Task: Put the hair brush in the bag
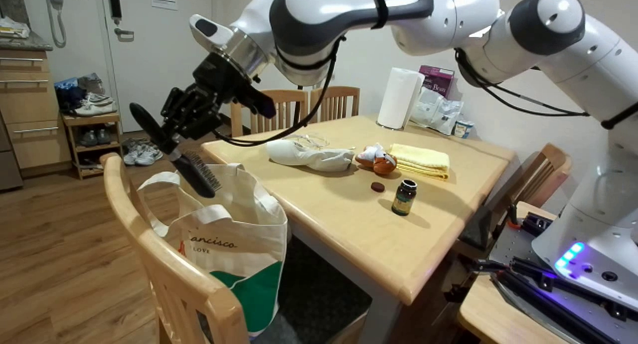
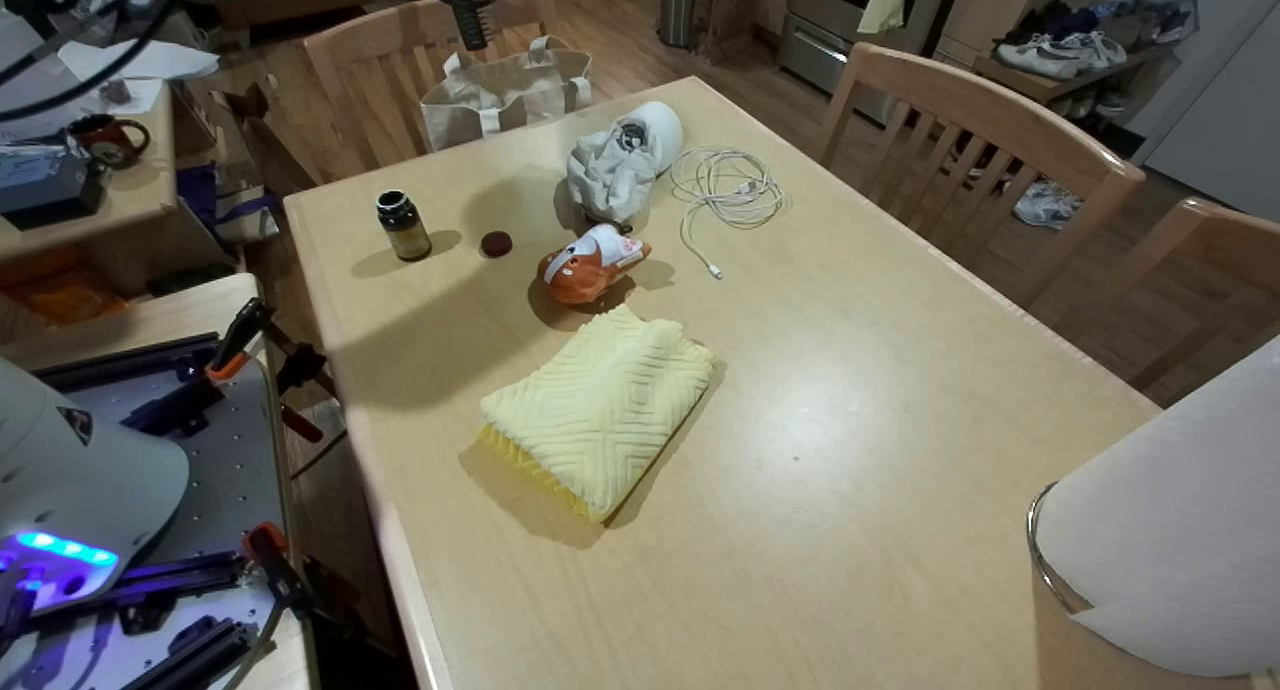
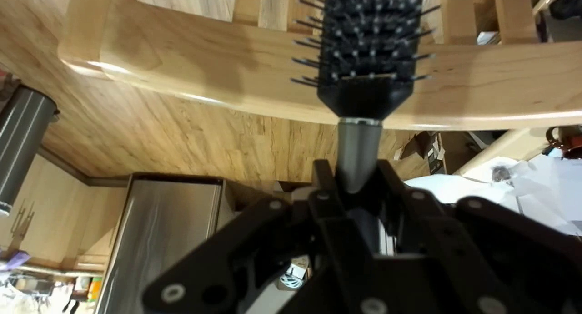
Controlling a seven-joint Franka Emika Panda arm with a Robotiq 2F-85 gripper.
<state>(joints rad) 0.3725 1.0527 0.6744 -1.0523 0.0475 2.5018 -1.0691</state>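
A black hair brush (image 1: 198, 175) with a grey collar is held in my gripper (image 1: 171, 140). The fingers are shut around the brush near the collar, which also shows in the wrist view (image 3: 352, 179). The bristled head points down at a tilt, and the handle sticks up behind the fingers. A cream tote bag (image 1: 249, 239) with a green print stands open by the table. In both exterior views the brush head appears above the bag's opening side, near the chair back. The bag also shows in an exterior view (image 2: 460, 122). The bag's inside is mostly hidden.
A wooden chair back (image 1: 174, 244) stands beside the bag, and the wrist view shows its top rail (image 3: 182, 54) below the brush. The table (image 1: 349, 219) holds a white cloth item (image 1: 311, 156), plush toy (image 1: 377, 159), yellow towel (image 1: 421, 159), bottle (image 1: 404, 198) and paper roll (image 1: 398, 97).
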